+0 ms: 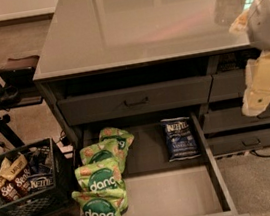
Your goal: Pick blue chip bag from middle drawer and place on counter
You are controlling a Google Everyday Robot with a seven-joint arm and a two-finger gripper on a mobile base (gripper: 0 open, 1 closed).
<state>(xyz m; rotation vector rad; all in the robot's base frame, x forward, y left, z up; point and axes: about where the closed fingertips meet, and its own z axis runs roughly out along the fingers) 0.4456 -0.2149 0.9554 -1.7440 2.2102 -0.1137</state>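
Observation:
The blue chip bag (180, 137) lies flat at the back right of the open middle drawer (163, 196), with its white lettering facing up. Several green "dang" bags (103, 183) are piled along the drawer's left side. The counter (137, 23) is a glossy light grey top above the drawers. My gripper (259, 94) hangs from the white arm at the right edge of the view. It is in front of the right-hand drawers, right of the chip bag and above its level, and touches nothing.
A dark crate (26, 189) with brown-and-red snack bags stands on the floor to the left of the cabinet. A closed drawer with a bar handle (136, 100) sits above the open one. Narrower closed drawers (251, 140) are on the right. A black stand (1, 94) is at the far left.

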